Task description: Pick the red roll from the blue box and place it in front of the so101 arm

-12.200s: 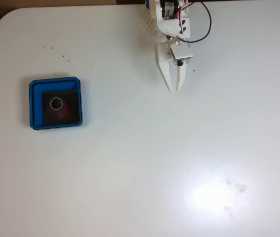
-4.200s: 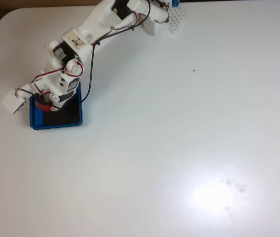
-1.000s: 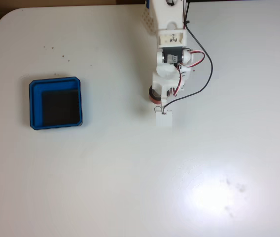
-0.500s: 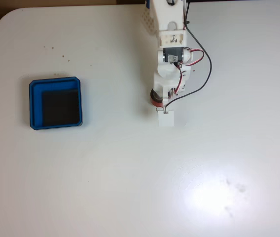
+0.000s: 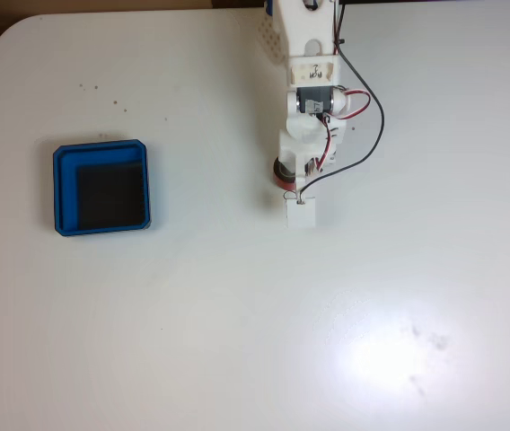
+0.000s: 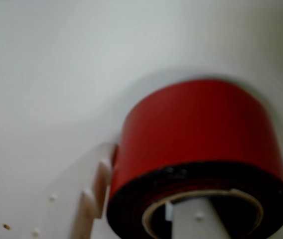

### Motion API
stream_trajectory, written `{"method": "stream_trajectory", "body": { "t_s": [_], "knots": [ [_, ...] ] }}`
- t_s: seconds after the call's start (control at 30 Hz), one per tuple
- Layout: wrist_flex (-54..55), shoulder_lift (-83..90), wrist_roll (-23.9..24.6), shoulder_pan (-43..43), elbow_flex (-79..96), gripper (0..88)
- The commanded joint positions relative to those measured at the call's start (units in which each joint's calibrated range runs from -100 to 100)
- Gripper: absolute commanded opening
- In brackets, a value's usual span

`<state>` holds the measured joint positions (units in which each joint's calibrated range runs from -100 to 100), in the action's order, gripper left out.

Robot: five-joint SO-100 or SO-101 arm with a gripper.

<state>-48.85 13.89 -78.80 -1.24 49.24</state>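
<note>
A: Status: pick was done. The blue box (image 5: 101, 188) sat well away from the tool (image 5: 289, 178) in the fixed view, and its black floor was bare.

B: And the red roll (image 6: 201, 144)?

A: In the tool. The wrist view had one white finger (image 6: 94, 196) pressed against the roll's red outer wall and the other finger (image 6: 196, 221) running up through the hollow core. So the tool was clamped on the roll's wall, one finger inside, one outside.

B: Was it down on the tabletop (image 5: 237, 314)?

A: Couldn't tell. In the fixed view only a red edge (image 5: 280, 179) showed beside the wrist of the so101 arm (image 5: 311, 81), and looking straight down gave no height cue. The wrist view was blurred, with plain white surface behind the roll; contact wasn't readable.

B: Was the position right?

A: I'd judge yes. The roll was held out in front of the arm's base, on open tabletop, with nothing near the tool.

B: What was left, then?

A: By my read: lower if it wasn't seated, open the fingers, and lift the inner finger clear of the core without dragging the roll. Place was not yet done.
</note>
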Motion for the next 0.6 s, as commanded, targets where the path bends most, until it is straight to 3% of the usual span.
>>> {"method": "stream_trajectory", "body": {
  "t_s": [0.0, 0.57],
  "knots": [
    [0.7, 1.8, 0.3, -0.6, 0.3, 0.8],
    [0.7, 2.1, 0.3, -0.4, 0.2, 1.1]
  ]
}}
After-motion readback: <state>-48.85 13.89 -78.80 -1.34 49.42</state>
